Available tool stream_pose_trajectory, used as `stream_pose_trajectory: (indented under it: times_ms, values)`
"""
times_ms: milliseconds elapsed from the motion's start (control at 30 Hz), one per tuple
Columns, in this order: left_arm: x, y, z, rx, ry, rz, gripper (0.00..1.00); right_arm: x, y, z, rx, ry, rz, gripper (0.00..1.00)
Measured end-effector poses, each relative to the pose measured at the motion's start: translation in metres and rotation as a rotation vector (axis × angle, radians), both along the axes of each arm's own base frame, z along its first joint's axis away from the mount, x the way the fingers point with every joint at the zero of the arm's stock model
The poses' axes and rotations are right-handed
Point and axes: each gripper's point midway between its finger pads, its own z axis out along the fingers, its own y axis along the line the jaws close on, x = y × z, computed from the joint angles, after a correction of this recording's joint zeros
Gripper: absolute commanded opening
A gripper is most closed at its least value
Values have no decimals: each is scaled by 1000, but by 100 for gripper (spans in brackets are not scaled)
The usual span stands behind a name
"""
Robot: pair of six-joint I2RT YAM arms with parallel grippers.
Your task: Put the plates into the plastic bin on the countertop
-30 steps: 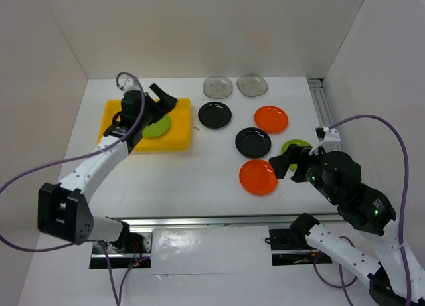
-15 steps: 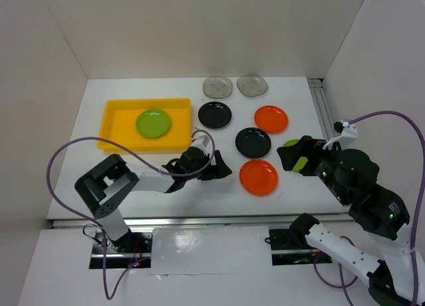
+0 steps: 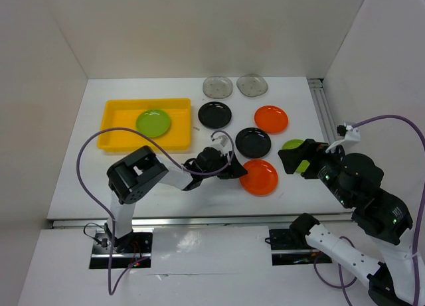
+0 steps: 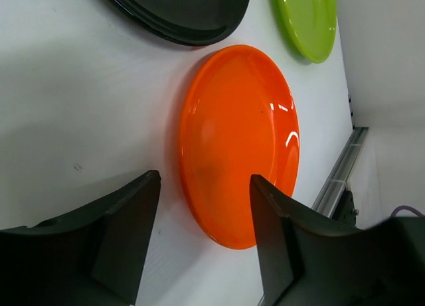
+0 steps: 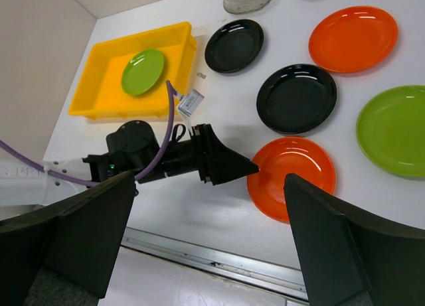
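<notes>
Orange plate (image 4: 236,147) is laid flat on countertop (image 3: 299,113), 4 o'clock from plastic bin (image 3: 146,147) | left gripper (image 4: 206,180) is set low, spread wide, aimed at its rim, likely for pinching | right gripper (image 5: 210,178) is raised out of the way, also wide | one lime plate (image 3: 153,123) is binned

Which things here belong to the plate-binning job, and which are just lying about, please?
Job: yellow bin; binned green plate; loose green plate; far black plate; near black plate; far orange plate; near orange plate; left clear plate; right clear plate.
Lying about: metal rail at right; small scrap beside the bin.
</notes>
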Motion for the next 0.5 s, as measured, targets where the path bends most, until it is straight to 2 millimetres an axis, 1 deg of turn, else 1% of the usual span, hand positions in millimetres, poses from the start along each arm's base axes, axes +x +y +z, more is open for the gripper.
stream_pose_trajectory:
  times_ms: [33, 67, 167, 233, 267, 333, 400, 433, 500]
  values:
    - [1, -1, -1, 0, 2, -2, 66, 0, 0, 0, 0, 0, 0, 100]
    - [2, -3, -2, 2, 5, -2, 66, 0, 0, 0, 1, -1, 0, 100]
    - [5, -6, -4, 6, 7, 0, 60, -1, -1, 1, 6, -5, -1, 100]
    - [7, -8, -6, 9, 9, 0, 49, -2, -1, 1, 8, -6, -1, 100]
    - [8, -8, -8, 14, 12, 1, 37, -2, -1, 1, 8, -6, -1, 100]
    - [7, -8, -14, 26, 25, 4, 19, -2, -1, 1, 8, -6, -1, 100]
    - [7, -8, -18, 25, 40, 9, 3, -2, -1, 1, 8, -6, 0, 100]
    - [8, -9, -18, 20, 47, 12, 0, -2, -1, 1, 8, -6, -1, 100]
    - [8, -9, -17, 22, 48, 14, 0, -1, -2, 1, 9, -6, -6, 100]
